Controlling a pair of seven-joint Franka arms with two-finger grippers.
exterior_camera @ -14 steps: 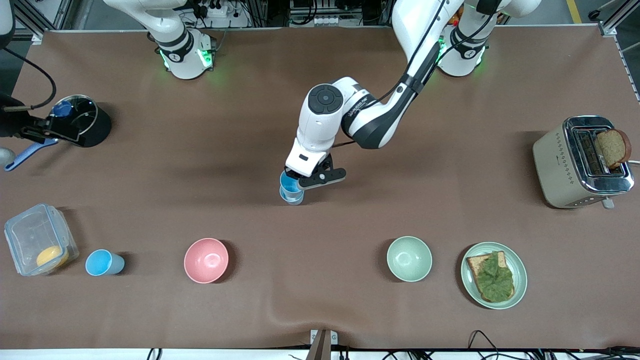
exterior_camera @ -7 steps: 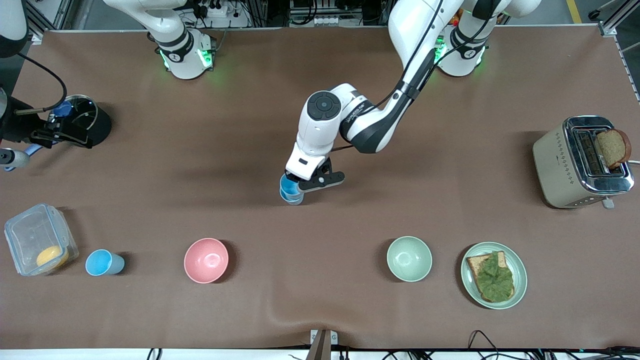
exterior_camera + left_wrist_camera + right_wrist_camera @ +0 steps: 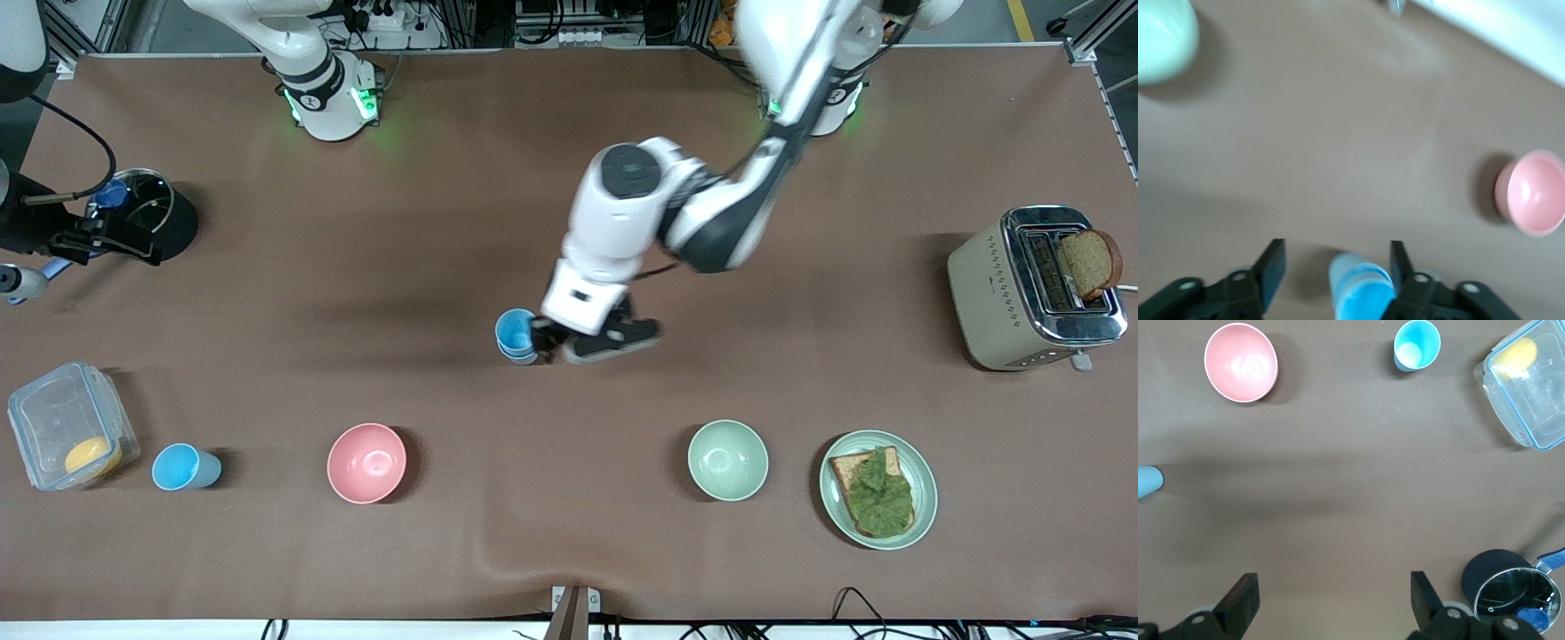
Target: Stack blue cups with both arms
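Left gripper (image 3: pixel 569 342) has its fingers apart, the upright stacked cups (image 3: pixel 516 336) just beside it toward the right arm's end, between the fingers in the wrist view. Right gripper (image 3: pixel 1331 603), spread wide, waits by the pot (image 3: pixel 151 213); the lone cup (image 3: pixel 182 468) stands well apart, upright.

Motion blurs the left arm (image 3: pixel 711 213); frame edge crops the stacked cups (image 3: pixel 1361 290).

The left gripper (image 3: pixel 569 342) hangs high above mid-counter with jaws parted, while the right gripper (image 3: pixel 1331 603) waits, jaws wide, at its counter end.
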